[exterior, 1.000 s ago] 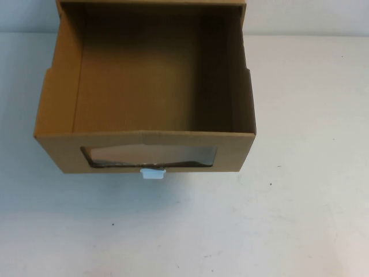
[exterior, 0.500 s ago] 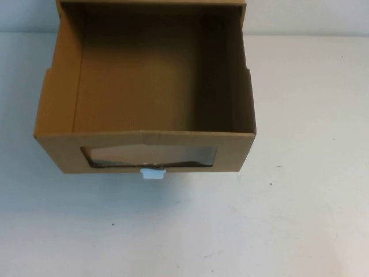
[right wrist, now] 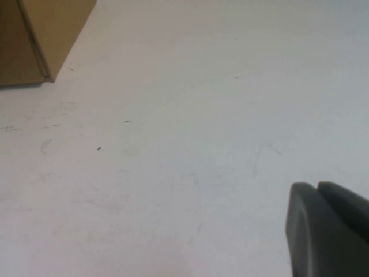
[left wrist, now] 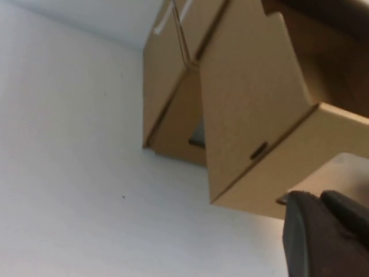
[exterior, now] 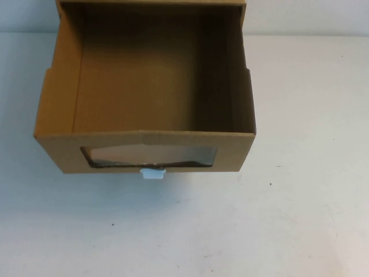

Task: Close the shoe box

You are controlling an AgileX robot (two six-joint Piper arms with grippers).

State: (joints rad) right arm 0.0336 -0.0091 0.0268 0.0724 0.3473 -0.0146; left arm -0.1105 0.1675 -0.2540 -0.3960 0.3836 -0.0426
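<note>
High view: the shoe box [exterior: 144, 98] sits on the white desk [exterior: 300, 219] with its drawer drawn well out toward the robot, the bare interior floor exposed and nothing inside it. The front panel faces the robot and carries a wide clear window [exterior: 150, 156], with a small white pull tab [exterior: 153, 173] just below the window, at the panel's lower edge. The drawer's rear runs out of frame at the top, so the sleeve it slides into is barely seen here. No arm or gripper appears in this view; both are judged to be held back from the shoe box, leaving the front panel free for a push. Left wrist view: the left gripper [left wrist: 323, 231] shows only as a dark part at the frame's corner, just beside the near lower corner of the shoe box's side wall; whether its fingers are open or closed cannot be told, and nothing is seen held. This view shows the drawer standing proud of the outer sleeve [left wrist: 167, 104], confirming the box is open. Right wrist view: the right gripper [right wrist: 328, 225] hangs over bare desk, well apart from the shoe box, of which only one corner shows; its fingers' state cannot be told either, and nothing is seen in them. Judgement: closing has not begun; the drawer wants a straight push on its front panel, away from the robot.
</note>
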